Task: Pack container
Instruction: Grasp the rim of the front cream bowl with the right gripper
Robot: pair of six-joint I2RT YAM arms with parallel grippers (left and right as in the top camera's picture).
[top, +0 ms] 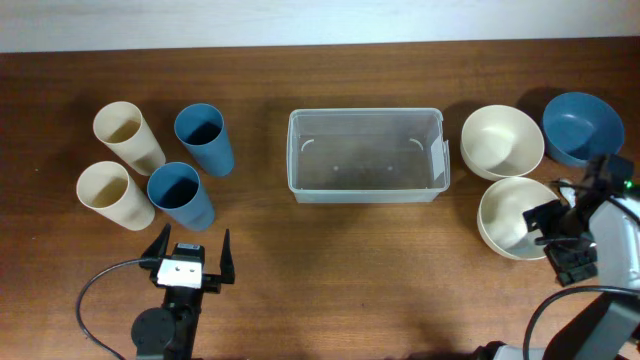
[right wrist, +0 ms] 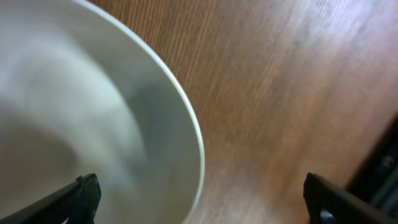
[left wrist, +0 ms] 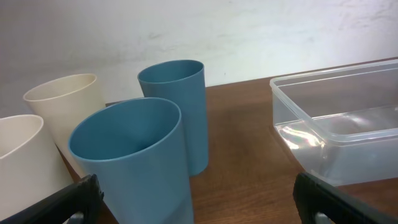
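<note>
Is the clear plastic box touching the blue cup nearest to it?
Apart. The overhead view shows bare wooden table between the clear rectangular plastic container and the nearest tall blue cup.

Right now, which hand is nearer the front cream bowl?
Right. The right hand is at the front cream bowl's rim; the left hand is far off by the blue cups.

cream bowl (right wrist: 74,124) — blurry, partly out of frame

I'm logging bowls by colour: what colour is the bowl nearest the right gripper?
The bowl is cream, and it shows best in the overhead view.
</note>
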